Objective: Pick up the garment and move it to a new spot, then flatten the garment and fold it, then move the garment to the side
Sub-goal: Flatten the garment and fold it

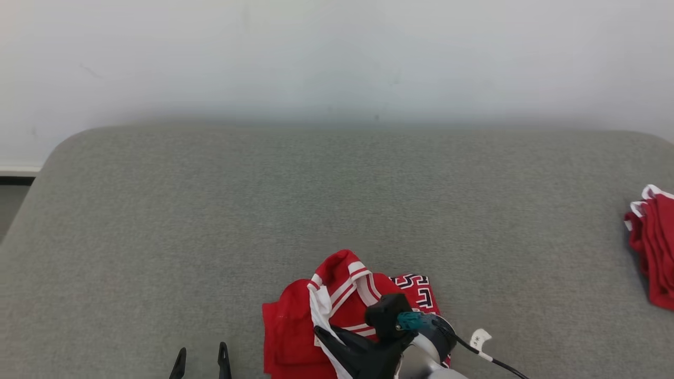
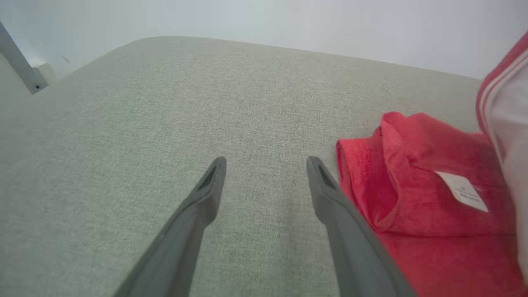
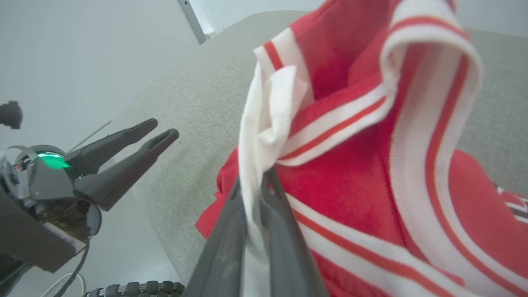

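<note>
Your right gripper [image 3: 252, 183] is pinched shut on a white fold of the red jersey [image 3: 350, 185]. The cloth is squeezed between its two fingers and raised above the rest of the heap. The red-and-white striped trim arches over just beyond the grip.

Your left gripper [image 2: 266, 163] stands spread wide with nothing between its fingers. It is low over bare grey fabric, and whether it touches the surface cannot be told. Its right-hand finger is just beside the jersey's near edge, where a white label [image 2: 462, 192] shows on a folded-over layer.

From the head view, the jersey lies crumpled at the near edge of the grey fabric-covered bench [image 1: 337, 200], a little right of centre. Dark-outlined lettering shows on its right side. The left gripper's tips are just to its left.

A second red garment [image 1: 655, 247] with white trim lies at the bench's far right edge, well apart. A pale wall [image 1: 337, 52] rises behind.
</note>
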